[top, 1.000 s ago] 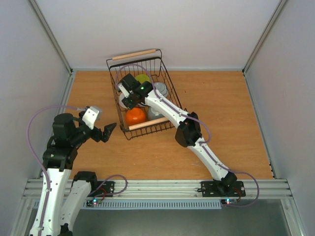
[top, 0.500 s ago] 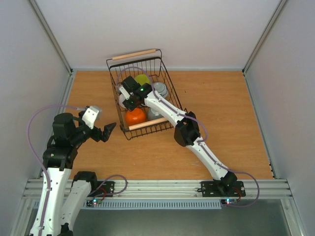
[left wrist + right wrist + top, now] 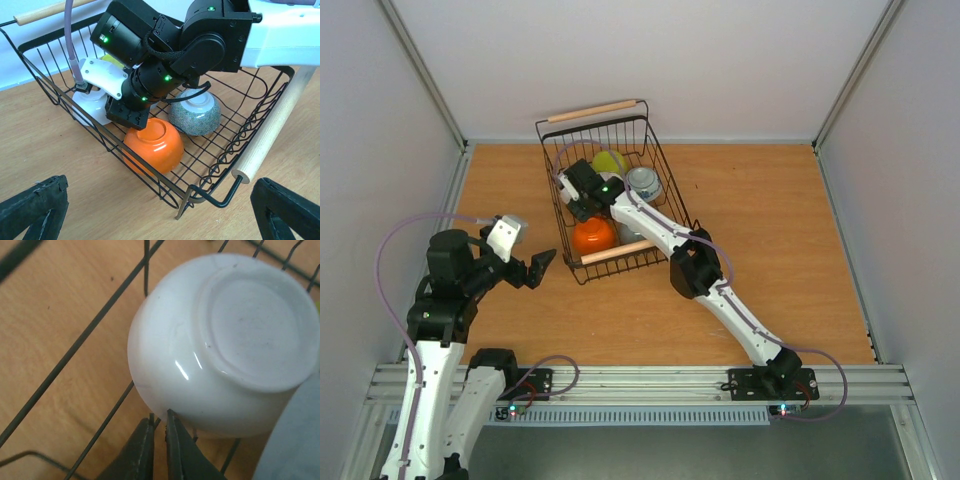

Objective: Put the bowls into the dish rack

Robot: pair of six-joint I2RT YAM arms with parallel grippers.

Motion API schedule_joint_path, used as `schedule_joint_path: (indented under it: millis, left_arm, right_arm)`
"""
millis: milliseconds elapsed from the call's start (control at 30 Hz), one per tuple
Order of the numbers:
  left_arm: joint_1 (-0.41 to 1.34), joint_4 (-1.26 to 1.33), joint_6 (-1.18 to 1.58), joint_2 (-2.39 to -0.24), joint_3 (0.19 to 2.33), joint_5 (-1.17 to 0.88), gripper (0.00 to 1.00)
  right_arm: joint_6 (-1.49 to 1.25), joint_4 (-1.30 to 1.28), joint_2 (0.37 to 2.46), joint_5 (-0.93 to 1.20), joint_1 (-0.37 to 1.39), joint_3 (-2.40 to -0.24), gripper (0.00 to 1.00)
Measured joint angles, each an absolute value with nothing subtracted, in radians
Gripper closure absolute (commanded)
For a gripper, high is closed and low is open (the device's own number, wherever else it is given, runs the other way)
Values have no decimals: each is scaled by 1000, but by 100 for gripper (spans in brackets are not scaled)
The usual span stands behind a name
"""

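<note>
Dish rack [image 3: 600,130] of black wire stands aslant on the far-left part of the wooden table [image 3: 770,250], with a wooden handle at its far end and another at its near end. Inside it, from above, the orange bowl [image 3: 593,236] lies in the near-left corner against the near handle. The yellow-green bowl [image 3: 611,161] is toward the far end and the blue-and-white bowl [image 3: 644,182] is by the right wall. The right gripper [image 3: 575,195] reaches down into the rack's left side, between the yellow-green and orange bowls, its fingers hidden under the wrist. The left gripper [image 3: 535,268] hangs over bare table left of the rack, apart from it. The left wrist view shows that pincer spread wide with nothing between its tips. Ahead of it the orange bowl lies bottom-up, a speckled bowl [image 3: 195,114] just beside it is also inverted, and a white bowl [image 3: 89,107] sits under the right arm's wrist. The right wrist view shows the white bowl upside down on the rack wires, foot ring facing the camera. The right pincer's fingers [image 3: 176,445] are drawn almost together with only a thin slit, their tips at the bowl's side, clasping no bowl.
</note>
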State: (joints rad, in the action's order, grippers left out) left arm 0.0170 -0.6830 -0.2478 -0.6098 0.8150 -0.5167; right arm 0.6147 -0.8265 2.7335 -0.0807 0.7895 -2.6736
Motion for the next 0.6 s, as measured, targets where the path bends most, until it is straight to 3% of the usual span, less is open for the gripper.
schedule_joint_path:
  millis: [200, 400, 600]
  left_arm:
    - [17, -683, -248, -610, 815, -519, 1]
    - [17, -683, -251, -610, 815, -520, 1]
    - [17, -683, -252, -610, 815, -521, 1]
  right_arm:
    - [663, -692, 2748, -152, 797, -2674, 77]
    - [711, -583, 2764, -189, 811, -2645, 77]
    - [706, -489, 2667, -198, 815, -2446, 78]
